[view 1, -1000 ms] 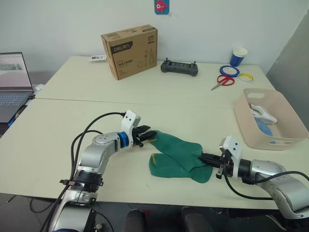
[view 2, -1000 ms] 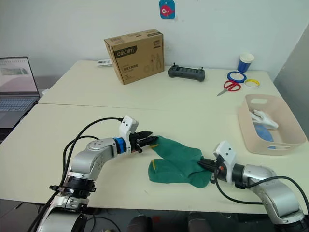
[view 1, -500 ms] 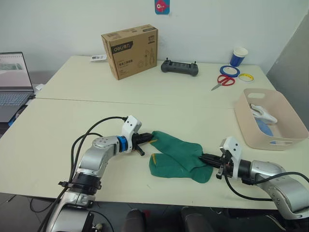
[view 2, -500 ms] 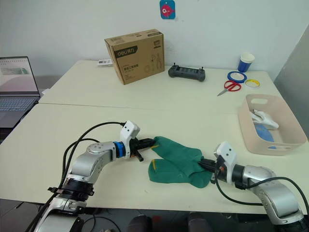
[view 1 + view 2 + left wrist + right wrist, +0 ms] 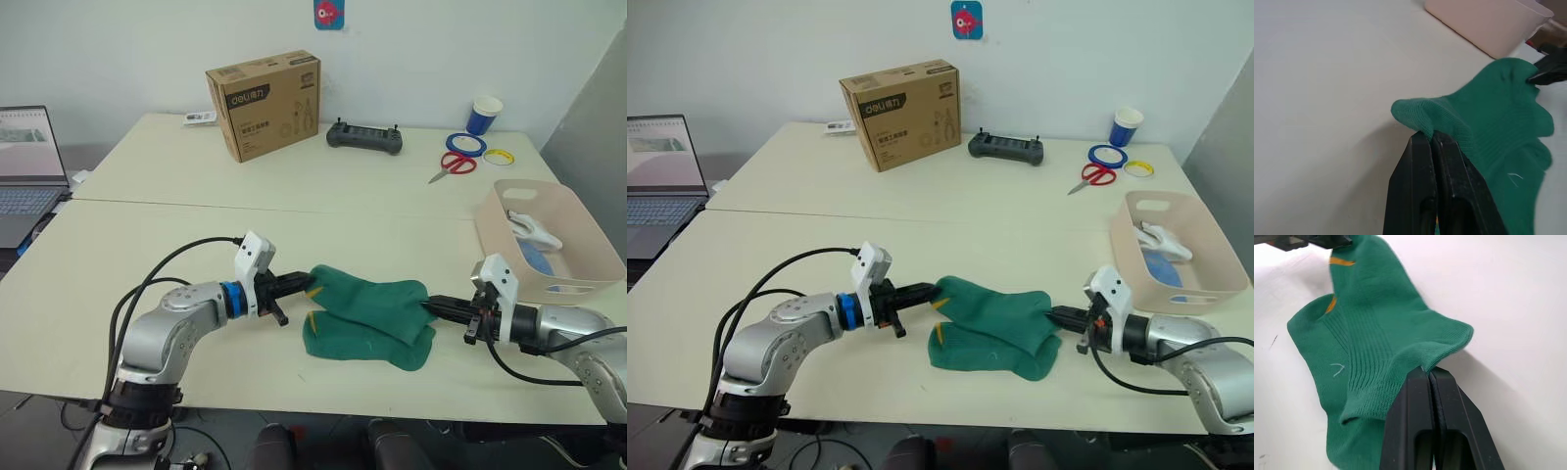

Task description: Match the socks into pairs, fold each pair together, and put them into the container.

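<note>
One dark green sock lies on the table (image 5: 147, 225), another held up partly over it, well apart from the container (image 5: 514, 257). Left wrist view: left gripper (image 5: 1431, 139) pinches one sock end. Right wrist view: right gripper (image 5: 1427, 373) pinches the opposite end.

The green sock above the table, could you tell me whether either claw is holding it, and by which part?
Both do: the left claw pinches one end of the upper green sock, and the right claw pinches its opposite edge.
</note>
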You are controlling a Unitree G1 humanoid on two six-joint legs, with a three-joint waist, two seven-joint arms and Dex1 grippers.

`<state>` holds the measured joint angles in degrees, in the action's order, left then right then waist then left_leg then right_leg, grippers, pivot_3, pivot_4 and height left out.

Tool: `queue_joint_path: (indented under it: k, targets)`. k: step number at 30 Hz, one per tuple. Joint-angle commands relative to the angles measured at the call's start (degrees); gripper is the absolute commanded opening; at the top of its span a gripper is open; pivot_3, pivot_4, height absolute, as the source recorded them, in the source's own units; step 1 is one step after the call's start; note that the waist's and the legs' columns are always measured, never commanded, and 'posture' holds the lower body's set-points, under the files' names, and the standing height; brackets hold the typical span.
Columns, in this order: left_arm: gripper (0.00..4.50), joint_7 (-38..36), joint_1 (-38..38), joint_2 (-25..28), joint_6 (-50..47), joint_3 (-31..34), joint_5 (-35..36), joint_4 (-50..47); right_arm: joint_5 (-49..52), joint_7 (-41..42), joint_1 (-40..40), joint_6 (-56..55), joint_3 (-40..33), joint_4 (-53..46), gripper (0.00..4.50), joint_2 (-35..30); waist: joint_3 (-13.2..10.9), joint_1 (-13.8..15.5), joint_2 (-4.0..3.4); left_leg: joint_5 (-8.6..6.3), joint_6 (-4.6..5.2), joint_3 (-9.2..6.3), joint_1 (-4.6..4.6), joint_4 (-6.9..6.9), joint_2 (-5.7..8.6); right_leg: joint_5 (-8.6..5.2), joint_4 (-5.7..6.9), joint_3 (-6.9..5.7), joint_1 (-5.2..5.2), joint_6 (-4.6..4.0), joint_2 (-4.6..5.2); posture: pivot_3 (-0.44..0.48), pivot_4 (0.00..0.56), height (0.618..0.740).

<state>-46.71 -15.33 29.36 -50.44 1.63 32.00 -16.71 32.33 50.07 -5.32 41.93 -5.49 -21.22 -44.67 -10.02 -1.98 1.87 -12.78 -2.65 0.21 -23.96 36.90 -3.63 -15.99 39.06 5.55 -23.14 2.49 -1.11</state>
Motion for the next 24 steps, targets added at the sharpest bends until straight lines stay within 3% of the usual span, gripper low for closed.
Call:
queue_joint_path:
  k: [1,5,21,24]
  targets:
    - [0.02,0.88,2.26,0.51,-3.15,0.49,3.68,-5.07,0.79,2.00,-0.82,0.44,-0.83,0.89,0.00,-1.83,0.00,0.01,0.00,0.00,0.00,0.00,0.00,0.00,0.00,0.00,0.00,-0.01,0.00,0.00,0.00,0.000,0.150,0.740]
    - [0.02,2.20,4.69,0.34,-2.19,-1.70,3.37,-8.30,1.66,5.77,1.20,1.58,0.04,0.68,0.00,-4.63,0.00,0.09,0.00,0.00,0.00,0.01,0.00,0.02,0.02,0.00,0.00,-0.01,0.00,0.00,0.03,0.000,0.150,0.740]
    - [0.02,2.98,7.62,3.60,3.79,-3.94,-0.33,-7.88,-4.77,4.71,0.78,-5.80,4.08,4.81,0.00,-1.70,0.00,0.05,0.00,0.00,0.00,0.04,0.01,0.01,0.02,-0.01,-0.03,0.01,-0.01,-0.01,0.04,0.000,0.150,0.740]
    - [0.62,2.81,7.60,3.71,5.76,-4.18,-1.19,-7.08,-4.85,4.96,0.86,-7.16,2.44,5.84,1.02,-1.83,0.00,0.05,0.00,0.00,0.00,0.06,0.01,0.01,0.02,-0.01,-0.03,0.02,-0.02,-0.02,0.04,0.000,0.150,0.740]
